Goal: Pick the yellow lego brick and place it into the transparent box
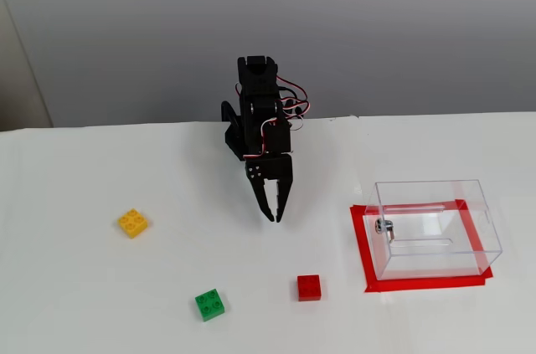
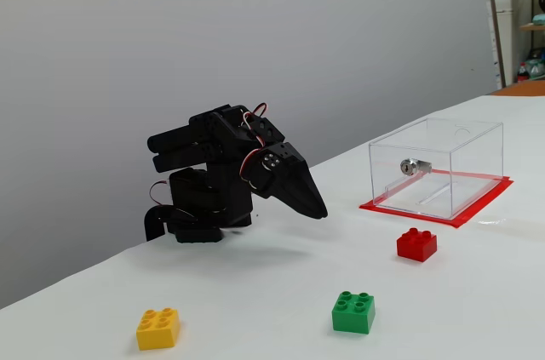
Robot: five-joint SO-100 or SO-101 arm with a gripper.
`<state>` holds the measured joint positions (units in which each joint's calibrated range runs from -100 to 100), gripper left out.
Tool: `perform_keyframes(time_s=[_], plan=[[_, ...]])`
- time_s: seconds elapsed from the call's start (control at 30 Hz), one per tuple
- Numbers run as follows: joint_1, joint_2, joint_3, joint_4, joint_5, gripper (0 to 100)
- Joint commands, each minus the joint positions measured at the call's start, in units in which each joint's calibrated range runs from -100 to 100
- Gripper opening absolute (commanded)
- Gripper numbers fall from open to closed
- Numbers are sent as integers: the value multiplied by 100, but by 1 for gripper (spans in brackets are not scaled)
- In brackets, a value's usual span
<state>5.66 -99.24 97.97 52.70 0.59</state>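
The yellow lego brick lies on the white table at the left, studs up; it also shows at the bottom left in the other fixed view. The transparent box stands empty on a red taped rectangle at the right, with a small metal fitting on its left wall; it shows at the right in the other fixed view. My black gripper points down at the table's middle, jaws shut and empty, well to the right of the yellow brick. It also shows in the other fixed view.
A green brick lies near the front edge and a red brick lies to its right, between the gripper and the box. A grey wall stands behind the table.
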Motion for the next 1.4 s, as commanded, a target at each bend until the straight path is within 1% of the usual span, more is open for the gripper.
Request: perform_keyframes(time_s=[0.0,0.2,0.33,0.5,0.67,0.83,0.9,1.0,1.1,1.23,1.37], plan=[[81,-42,76,-65,14,2],[81,-34,-50,4,-22,2],[95,-17,-484,4,-17,2],[458,-17,-792,56,-22,2],[820,-8,-1434,465,-22,2],[961,212,-1985,761,-27,2],[1123,569,-2220,761,-27,2],[1412,1528,-2880,761,-27,2],[1715,2953,-3938,761,-22,2],[1914,4285,-5177,761,-22,2],[2277,4947,-6099,753,-22,2]])
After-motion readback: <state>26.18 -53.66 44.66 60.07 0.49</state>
